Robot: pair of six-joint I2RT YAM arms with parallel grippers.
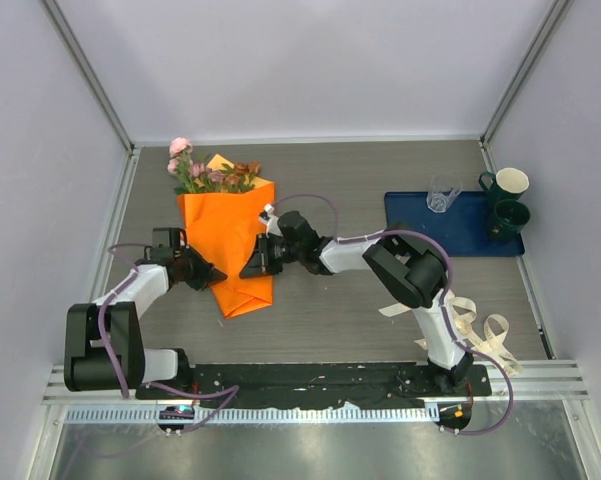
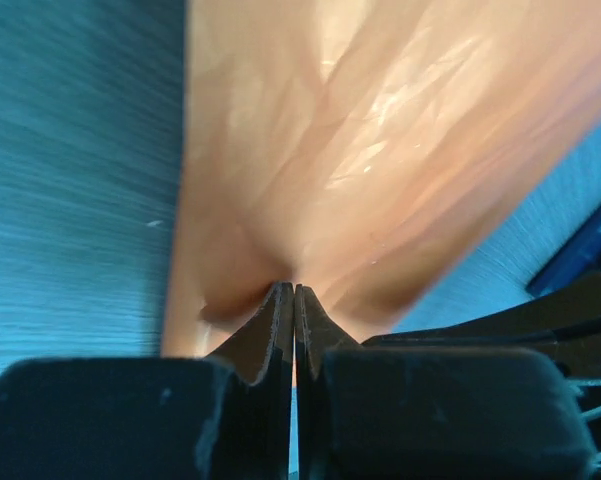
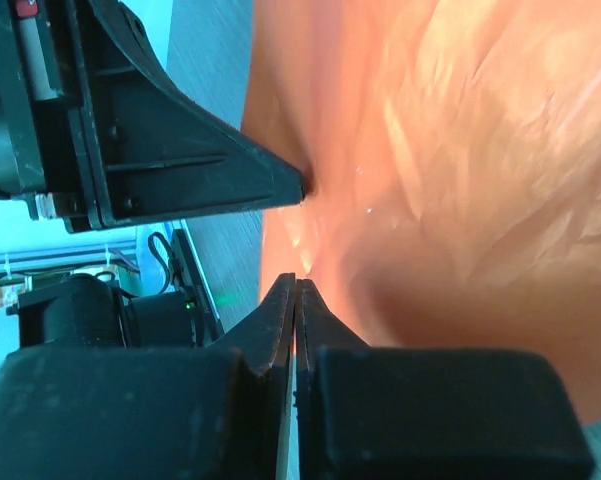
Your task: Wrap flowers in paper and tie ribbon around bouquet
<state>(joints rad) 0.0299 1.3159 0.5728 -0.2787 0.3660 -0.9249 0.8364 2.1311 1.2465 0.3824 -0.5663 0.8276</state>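
Top external view: locate the paper [image 1: 225,235], folded into a cone round the flowers [image 1: 215,176], at 10 o'clock from the centre of the desk [image 1: 330,315]. The blooms point to 12 o'clock and the cone's narrow end points to 6 o'clock.

The left gripper [image 1: 210,273] meets the lower cone from 9 o'clock, and the right gripper [image 1: 250,268] meets it from 3 o'clock. Both wrist views show the jaws closed to a slit. An orange sliver shows between the tips and the sheet puckers there, so read each as pinching the paper. The likely purpose is that the two opposed pinches stop the overlapped folds from springing open around the stems. The tips stand near each other, so guard against contact between them.

The ribbon [image 1: 480,328] lies in loose loops at 4 o'clock, beside the right arm's base and well apart from the cone. It is not yet tied. To fetch it you must release one pinch, and the fold may then relax.

A blue tray [image 1: 405,205] at 2 o'clock carries a clear glass [image 1: 443,193] and two dark mugs [image 1: 507,205]. The right arm's elbow stands between this tray and the cone.
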